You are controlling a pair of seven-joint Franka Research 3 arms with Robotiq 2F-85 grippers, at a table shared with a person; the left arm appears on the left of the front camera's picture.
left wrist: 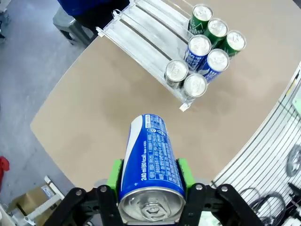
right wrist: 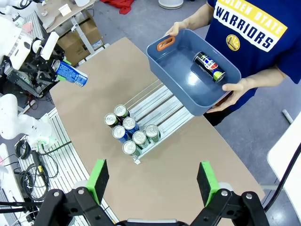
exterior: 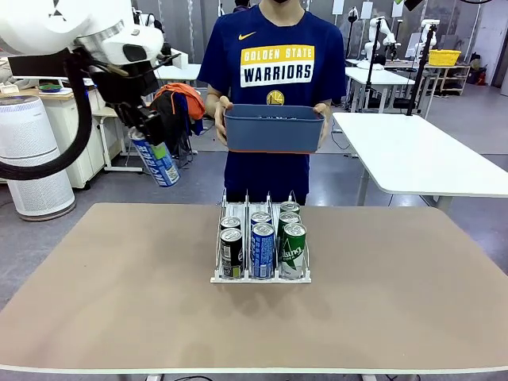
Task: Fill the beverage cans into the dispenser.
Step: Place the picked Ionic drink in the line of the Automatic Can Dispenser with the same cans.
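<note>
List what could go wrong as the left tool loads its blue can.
1. The blue can is tilted in the left tool; lowered like that, it may catch on the dispenser and topple.
2. The middle lane is flanked by black cans and green cans; the tool might knock those neighbours.

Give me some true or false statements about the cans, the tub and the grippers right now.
1. The left gripper holds a blue can. True.
2. The right gripper grips a can. False: it is open and empty.
3. Nobody is holding the tub. False: the person's hands hold it.
4. One black can lies in the tub. True.
5. The dispenser holds three green cans. True.
</note>
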